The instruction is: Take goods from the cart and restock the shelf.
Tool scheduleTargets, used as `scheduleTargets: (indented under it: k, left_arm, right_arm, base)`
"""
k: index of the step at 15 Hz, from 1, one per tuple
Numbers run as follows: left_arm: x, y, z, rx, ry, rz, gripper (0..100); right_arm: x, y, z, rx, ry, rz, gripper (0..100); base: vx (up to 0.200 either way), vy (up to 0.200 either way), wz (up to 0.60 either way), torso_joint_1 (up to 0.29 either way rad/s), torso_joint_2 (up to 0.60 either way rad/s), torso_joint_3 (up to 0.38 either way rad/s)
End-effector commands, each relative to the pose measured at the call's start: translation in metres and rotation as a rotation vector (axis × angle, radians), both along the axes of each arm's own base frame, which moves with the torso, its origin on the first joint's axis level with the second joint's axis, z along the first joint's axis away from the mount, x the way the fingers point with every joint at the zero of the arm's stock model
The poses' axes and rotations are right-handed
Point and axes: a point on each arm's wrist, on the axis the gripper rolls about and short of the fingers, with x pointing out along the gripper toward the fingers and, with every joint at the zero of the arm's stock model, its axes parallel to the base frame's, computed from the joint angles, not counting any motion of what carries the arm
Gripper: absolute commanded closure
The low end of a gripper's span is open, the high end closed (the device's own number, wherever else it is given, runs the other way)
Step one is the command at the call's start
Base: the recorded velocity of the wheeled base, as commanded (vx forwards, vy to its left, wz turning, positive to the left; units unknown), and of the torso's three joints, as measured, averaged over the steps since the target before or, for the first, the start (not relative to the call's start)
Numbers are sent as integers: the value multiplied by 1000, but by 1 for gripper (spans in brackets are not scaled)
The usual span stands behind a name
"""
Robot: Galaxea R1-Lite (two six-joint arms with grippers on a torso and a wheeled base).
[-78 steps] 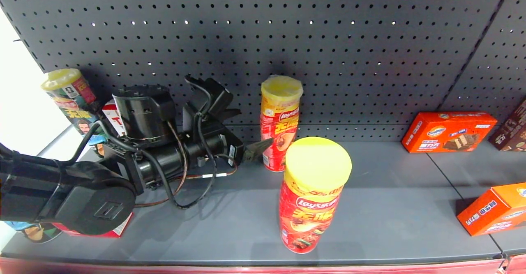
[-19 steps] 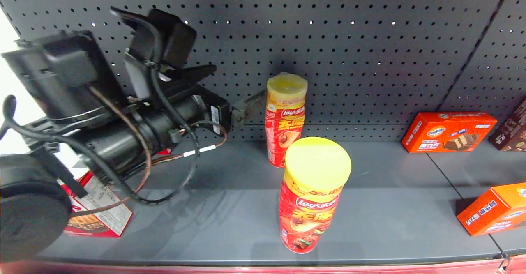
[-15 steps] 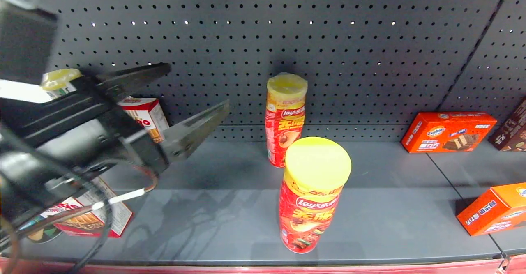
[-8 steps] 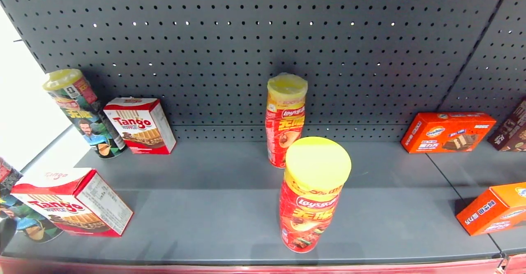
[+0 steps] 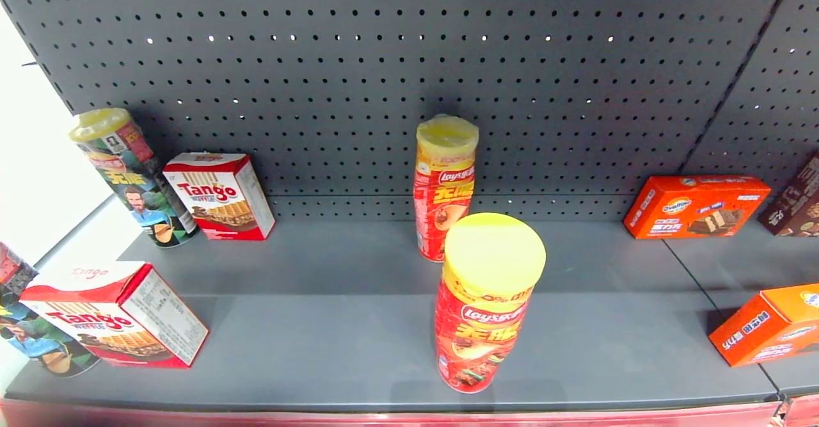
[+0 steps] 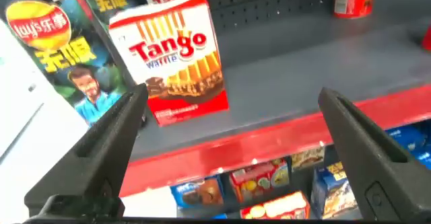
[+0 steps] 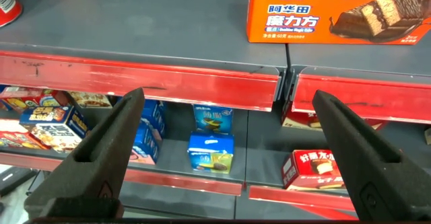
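Note:
Two red chip cans with yellow lids stand upright on the grey shelf [image 5: 333,344]: one at the back by the pegboard [image 5: 446,187], one near the front edge [image 5: 486,302]. My left gripper [image 6: 232,96] is open and holds nothing, off the shelf's front edge, facing a front Tango box [image 6: 175,62] and a green chip can [image 6: 60,56]. My right gripper [image 7: 229,95] is open and holds nothing, in front of the red shelf edge [image 7: 141,72], below an orange box [image 7: 337,12].
On the shelf's left stand two Tango boxes [image 5: 221,193] [image 5: 109,315] and two green chip cans [image 5: 128,174]. Orange boxes [image 5: 697,204] [image 5: 764,324] lie at the right. Bare shelf lies between the groups. A lower shelf [image 7: 212,150] holds small packets.
My left arm moved away from the back red can, pulled back to the left and left the head view. The can stays upright by the pegboard.

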Motion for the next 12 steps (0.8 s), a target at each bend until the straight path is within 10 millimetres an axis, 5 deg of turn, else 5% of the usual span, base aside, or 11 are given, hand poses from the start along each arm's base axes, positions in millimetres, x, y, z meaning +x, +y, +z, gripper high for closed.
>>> scheduleTargets:
  k: [1,7,12]
  left_arm:
    - [-2,0,-6,4,10,2,0]
    - [-1,-2,-17,0,121,-78,0]
    - [-1,-1,-16,-194,158,-88,0]
  right_arm:
    - [0,0,0,-1,-1,1,0]
    - [0,0,0,-1,-1,1,0]
    - [0,0,0,-1,-1,1,0]
  base:
    - [0,0,0,0,0,0]
    - [0,0,0,0,0,0]
    - [0,0,0,0,0,0]
